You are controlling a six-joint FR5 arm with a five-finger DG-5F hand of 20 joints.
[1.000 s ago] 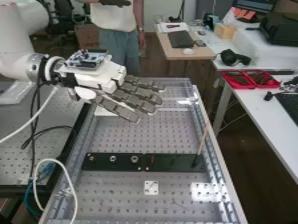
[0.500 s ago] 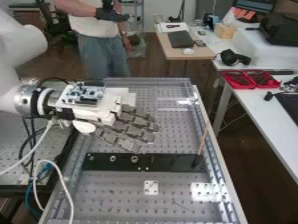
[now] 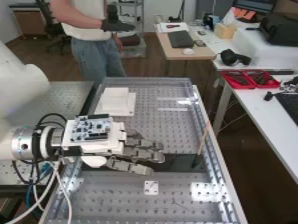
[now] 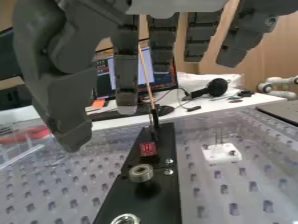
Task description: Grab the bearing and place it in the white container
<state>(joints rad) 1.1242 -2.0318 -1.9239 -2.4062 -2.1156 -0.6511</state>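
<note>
Perforated metal plating (image 3: 113, 195) covers the bench, with a narrow black strip (image 4: 161, 197) lying across it and a thin stick (image 3: 203, 142) slanting up from the strip's end. On that strip, in the wrist view, sits a small metal ring with a dark bore, which I take for the bearing (image 4: 141, 173); another metal ring (image 4: 125, 219) lies near it, and I cannot tell which of the 2 is meant. The hand (image 3: 142, 152) is over the strip in the high view, its fingers extended and spread, with nothing in them. What looks like the white container (image 3: 116, 105) rests farther along the bench.

The bearing should be rigid, tough and light for this hand, though dense for its size. Its smooth outer rim may be slippery, and the round wall could roll out of an uneven grip. Best to pinch it across the outer diameter, thumb opposite 1 or 2 fingertips, then lift straight up in case it is seated on a peg. Crushing it seems unlikely; knocking it sideways is the likelier trouble.
</note>
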